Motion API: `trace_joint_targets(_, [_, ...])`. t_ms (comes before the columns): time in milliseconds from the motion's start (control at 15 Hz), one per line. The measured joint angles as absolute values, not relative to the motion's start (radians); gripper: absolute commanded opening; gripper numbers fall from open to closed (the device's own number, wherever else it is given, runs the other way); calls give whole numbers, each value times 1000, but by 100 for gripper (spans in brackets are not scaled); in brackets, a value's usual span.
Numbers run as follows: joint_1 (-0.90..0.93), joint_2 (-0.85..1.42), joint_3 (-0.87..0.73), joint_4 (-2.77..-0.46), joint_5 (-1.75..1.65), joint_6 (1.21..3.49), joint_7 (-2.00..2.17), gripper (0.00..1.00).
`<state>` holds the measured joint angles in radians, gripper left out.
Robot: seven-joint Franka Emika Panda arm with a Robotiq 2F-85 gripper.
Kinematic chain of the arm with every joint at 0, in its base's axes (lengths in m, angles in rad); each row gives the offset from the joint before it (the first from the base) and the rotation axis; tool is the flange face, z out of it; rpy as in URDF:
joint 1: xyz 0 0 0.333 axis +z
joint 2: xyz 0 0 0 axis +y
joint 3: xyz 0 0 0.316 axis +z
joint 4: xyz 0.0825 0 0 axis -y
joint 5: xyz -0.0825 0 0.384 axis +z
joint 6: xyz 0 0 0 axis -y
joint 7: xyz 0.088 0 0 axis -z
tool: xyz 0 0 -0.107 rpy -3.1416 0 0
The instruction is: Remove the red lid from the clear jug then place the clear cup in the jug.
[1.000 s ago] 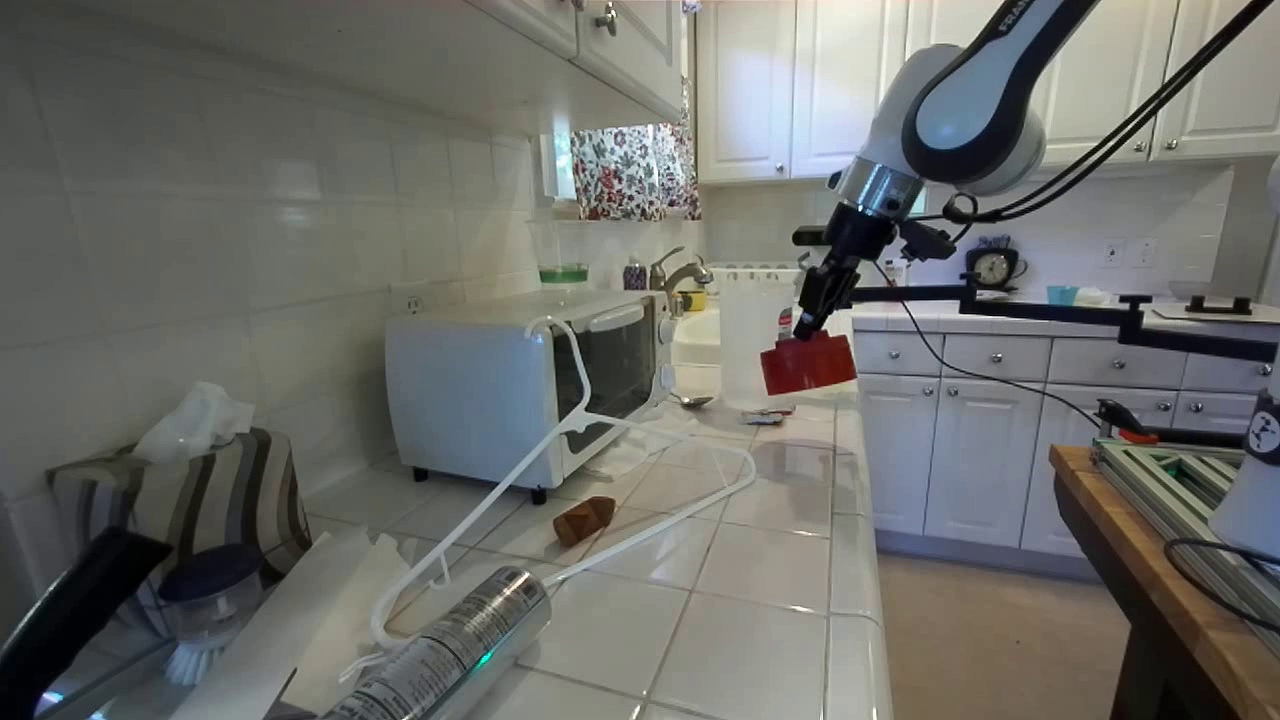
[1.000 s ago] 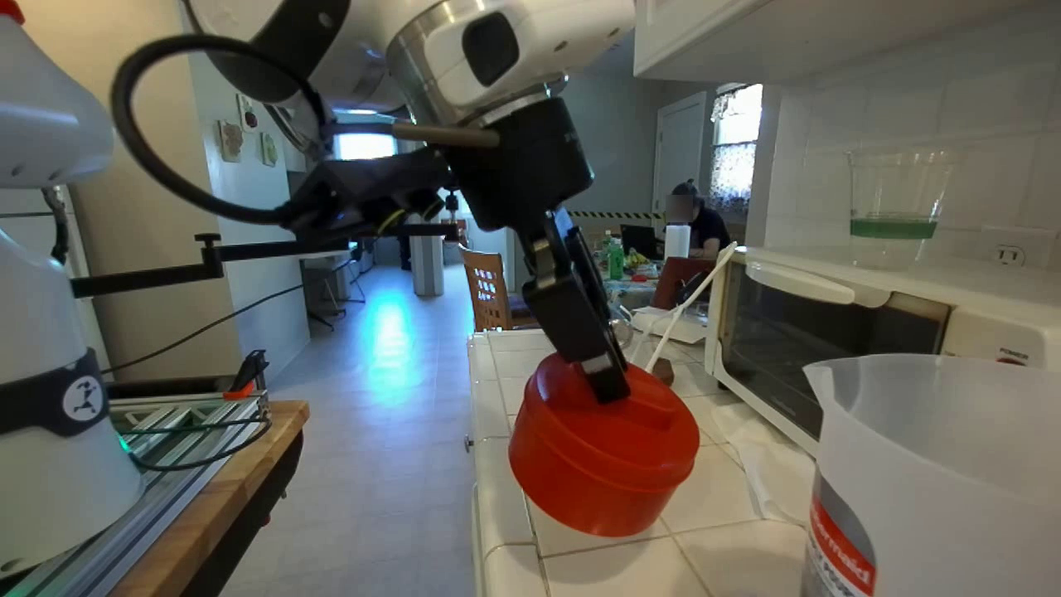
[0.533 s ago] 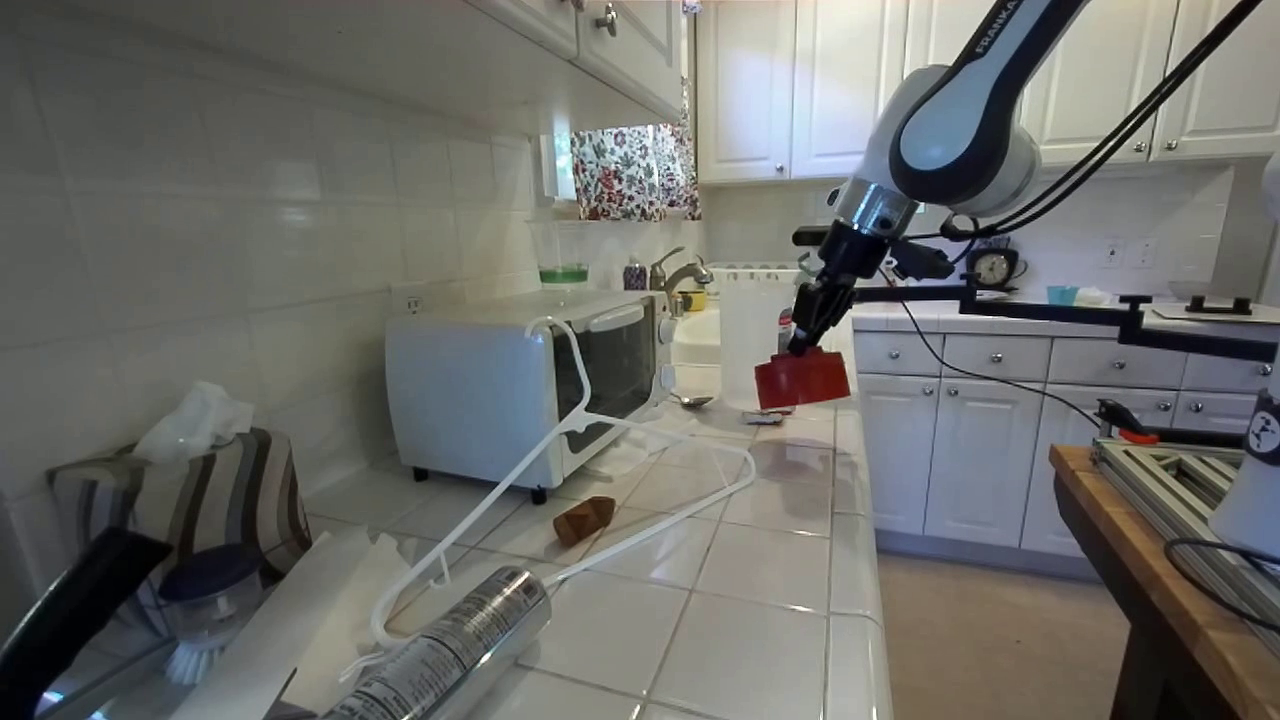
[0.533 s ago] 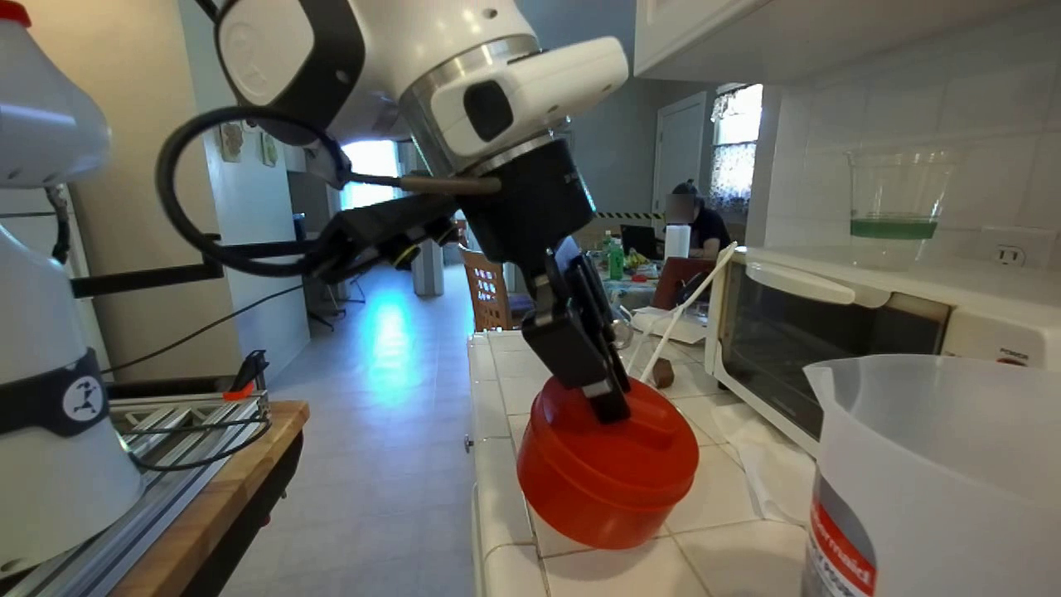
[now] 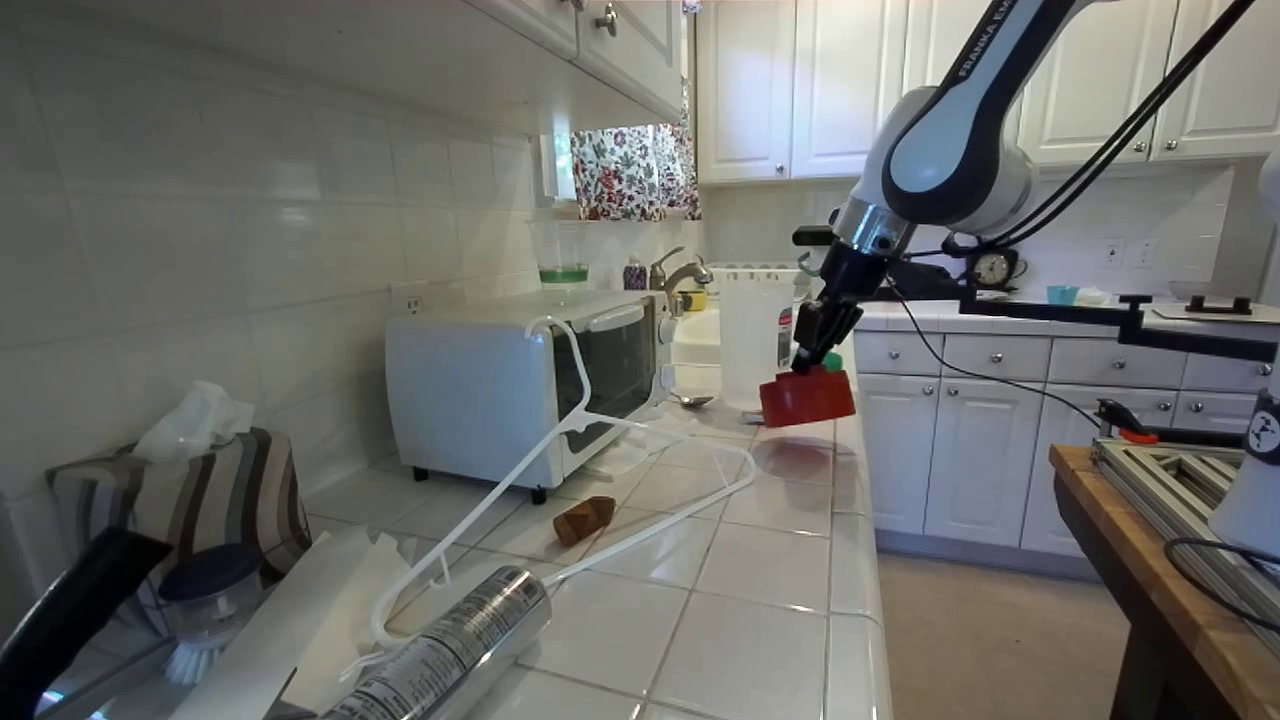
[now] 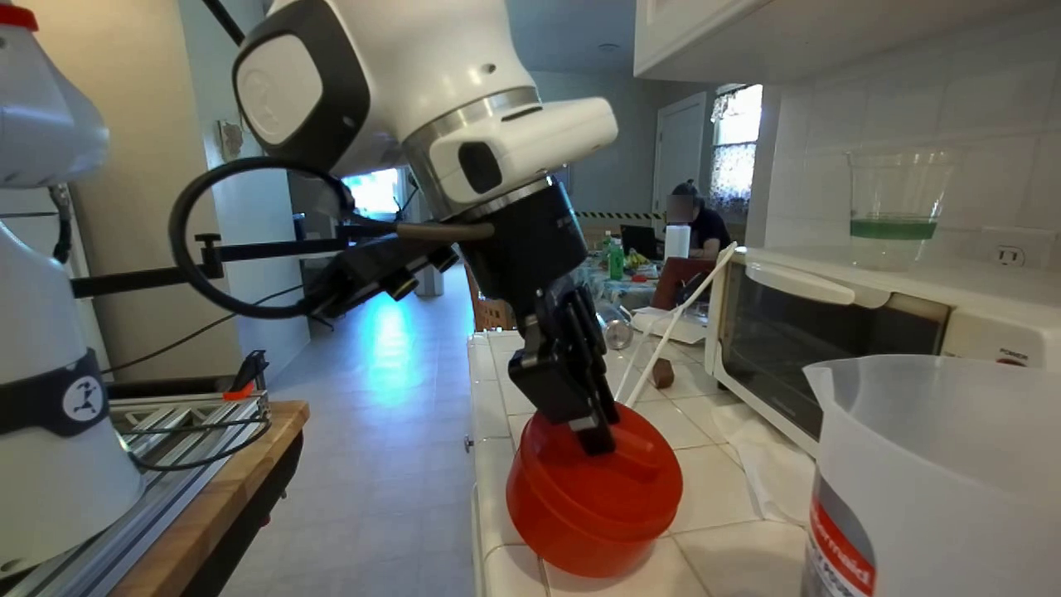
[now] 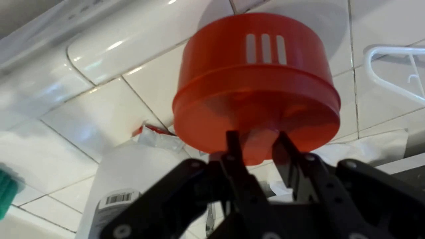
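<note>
My gripper [image 6: 598,438] is shut on the raised grip of the red lid [image 6: 590,514], with one finger on each side of that grip. In the wrist view the lid [image 7: 259,83] hangs tilted above the tiles, its reflection beneath it in an exterior view. The clear jug [image 6: 937,473] stands upright with its top uncovered, beside the lid and apart from it. A clear cup [image 6: 899,195] with a green band sits on top of the white microwave, well away from my gripper.
The white microwave [image 5: 480,380] backs the tiled counter. A white hanger [image 5: 690,515], a brown wooden piece [image 5: 584,520] and a spray can [image 5: 460,640] lie further along. A green object [image 7: 7,194] is near the jug. The counter edge [image 5: 850,560] is close to the lid.
My gripper has come down with the red lid in it, bringing the lid closer to the counter. A green object now shows behind the lid. The jug has not moved.
</note>
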<state>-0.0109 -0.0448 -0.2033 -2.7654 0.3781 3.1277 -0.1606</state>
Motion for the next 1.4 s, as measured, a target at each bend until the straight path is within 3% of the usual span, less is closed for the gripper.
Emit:
trace_joint_targets(667, [-12, 0, -204, -2765, 392, 3146, -161, 8])
trace_joint_targets(733, [-13, 0, -204, -2765, 393, 3146, -161, 19])
trace_joint_targets(800, [-14, 1, -204, -2765, 393, 3146, -161, 42])
trace_joint_targets(867, [-14, 3, -204, -2765, 393, 3146, -161, 54])
trace_joint_targets(1067, [-15, 11, -206, -2765, 393, 3146, -161, 70])
trace_joint_targets(1400, [-19, 25, -209, -2765, 393, 3155, -161, 78])
